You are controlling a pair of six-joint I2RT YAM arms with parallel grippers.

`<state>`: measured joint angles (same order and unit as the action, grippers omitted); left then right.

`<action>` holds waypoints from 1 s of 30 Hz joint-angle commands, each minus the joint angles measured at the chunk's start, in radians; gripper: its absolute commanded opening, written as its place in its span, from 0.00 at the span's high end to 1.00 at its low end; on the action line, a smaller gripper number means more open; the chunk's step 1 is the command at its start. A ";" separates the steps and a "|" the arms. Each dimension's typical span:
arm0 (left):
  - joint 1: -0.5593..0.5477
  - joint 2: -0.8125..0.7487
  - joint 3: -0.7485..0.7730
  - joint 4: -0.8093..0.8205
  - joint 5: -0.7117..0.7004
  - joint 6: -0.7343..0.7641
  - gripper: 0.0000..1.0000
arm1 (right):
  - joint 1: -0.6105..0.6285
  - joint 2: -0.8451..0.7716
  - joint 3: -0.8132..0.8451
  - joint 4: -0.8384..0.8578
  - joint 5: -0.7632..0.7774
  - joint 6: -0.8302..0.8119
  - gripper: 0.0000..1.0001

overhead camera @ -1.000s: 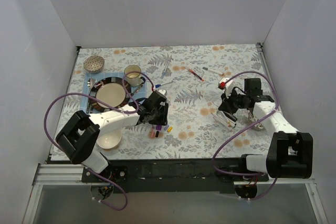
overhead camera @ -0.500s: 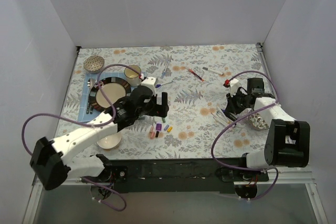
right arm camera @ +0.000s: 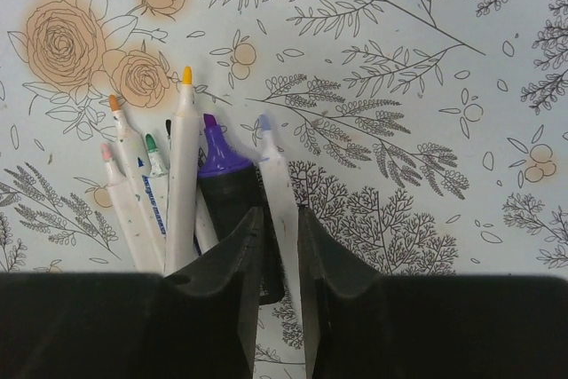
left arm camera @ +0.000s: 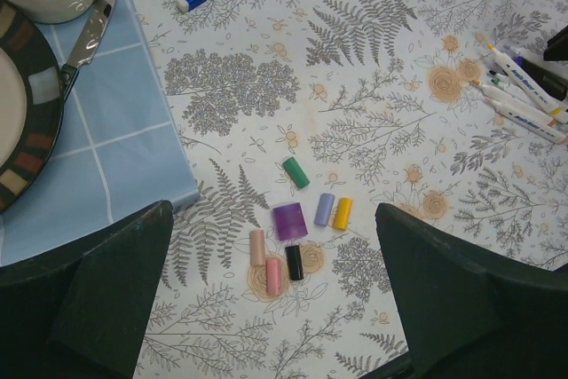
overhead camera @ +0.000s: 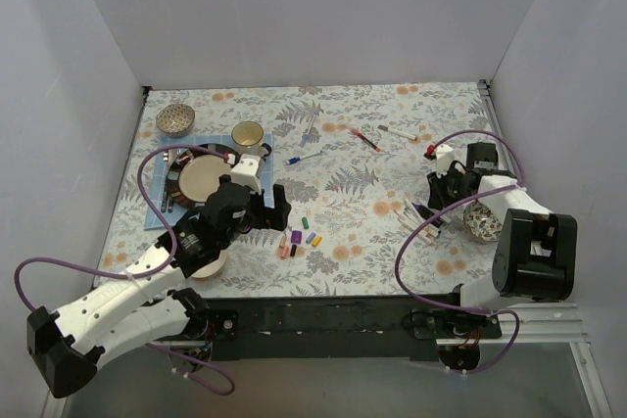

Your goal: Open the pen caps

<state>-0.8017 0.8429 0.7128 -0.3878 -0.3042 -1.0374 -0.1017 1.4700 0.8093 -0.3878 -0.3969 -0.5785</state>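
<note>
Several loose pen caps (left arm camera: 294,262) lie together on the floral cloth: green, purple, lilac, yellow, beige, pink and black. My left gripper (left arm camera: 273,210) hangs wide open above them, holding nothing; from above it (overhead camera: 265,205) sits just left of the caps (overhead camera: 299,237). Several uncapped pens (right arm camera: 184,166) lie in a bundle under my right gripper (right arm camera: 280,215). Its jaws stand slightly apart around the white barrel of a pale-blue-tipped pen (right arm camera: 271,157). From above, the right gripper (overhead camera: 434,201) points down at the pens (overhead camera: 416,217).
A plate (overhead camera: 206,178), mug (overhead camera: 247,136) and cutlery sit on a blue mat (left arm camera: 115,130) at the left, with a white bowl (overhead camera: 206,261) nearer. A patterned bowl (overhead camera: 482,222) is by the right arm. Capped pens (overhead camera: 306,157) lie mid-table and further back (overhead camera: 366,139).
My left gripper opened wide and rose up and to the left, away from the caps. My right gripper shifted slightly right over the pen bundle and its jaws loosened around the pen.
</note>
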 commanded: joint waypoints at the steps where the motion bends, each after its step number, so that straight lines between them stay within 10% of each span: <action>1: 0.001 -0.039 0.002 0.003 -0.024 0.023 0.02 | -0.018 0.015 0.045 -0.003 -0.023 0.003 0.71; 11: 0.001 -0.067 -0.003 0.001 -0.016 0.023 0.02 | -0.036 -0.022 0.117 -0.037 -0.141 -0.072 0.69; 24: 0.015 -0.074 -0.003 0.001 -0.036 0.028 0.02 | 0.057 0.496 0.778 -0.263 -0.099 -0.095 0.26; 26: 0.024 -0.071 -0.006 0.003 -0.035 0.030 0.02 | 0.083 0.573 0.849 -0.258 -0.035 -0.067 0.02; 30: 0.036 -0.059 -0.004 0.007 -0.018 0.036 0.02 | 0.100 0.728 1.113 -0.347 0.007 -0.057 0.02</action>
<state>-0.7795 0.7822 0.7128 -0.3882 -0.3157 -1.0206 -0.0181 2.1090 1.7172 -0.6510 -0.4492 -0.6601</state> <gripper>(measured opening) 0.982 0.981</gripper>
